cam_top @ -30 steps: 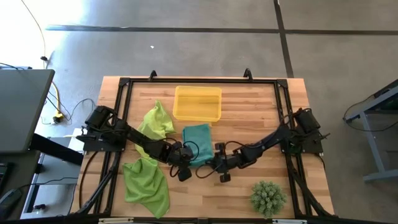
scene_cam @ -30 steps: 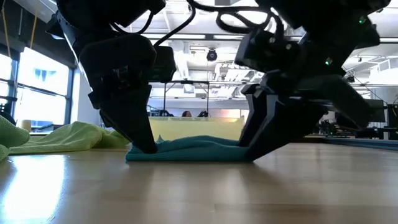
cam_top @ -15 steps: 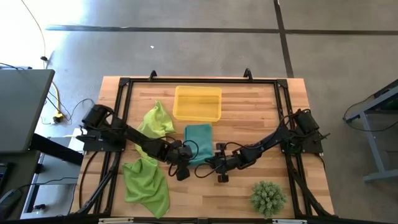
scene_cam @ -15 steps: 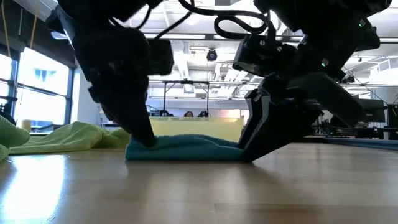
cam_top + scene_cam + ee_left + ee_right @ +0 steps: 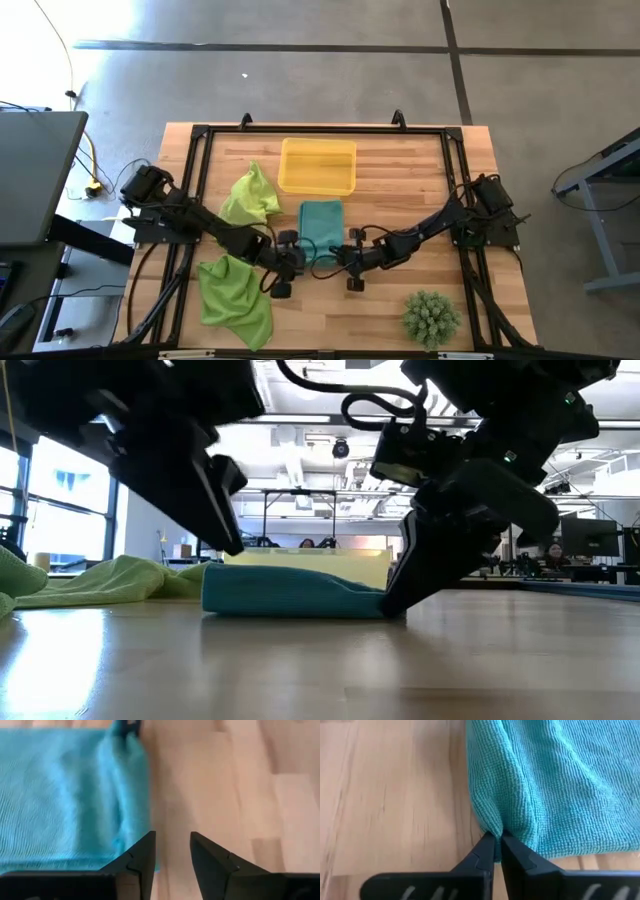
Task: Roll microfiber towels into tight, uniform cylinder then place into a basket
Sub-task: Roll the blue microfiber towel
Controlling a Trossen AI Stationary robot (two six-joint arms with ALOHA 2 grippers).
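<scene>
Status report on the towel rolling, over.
Right gripper shut, pinching teal towel at its near corner. Left gripper open beside the towel's other corner, holding nothing. Towel flat, unrolled; basket empty. Nothing in the way.

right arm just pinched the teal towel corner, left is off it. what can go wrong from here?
1. The right gripper holds only a thin edge pinch of the teal towel; it could slip out.
2. The left gripper is open beside the other corner, so a one-sided pull may skew the towel.
</scene>
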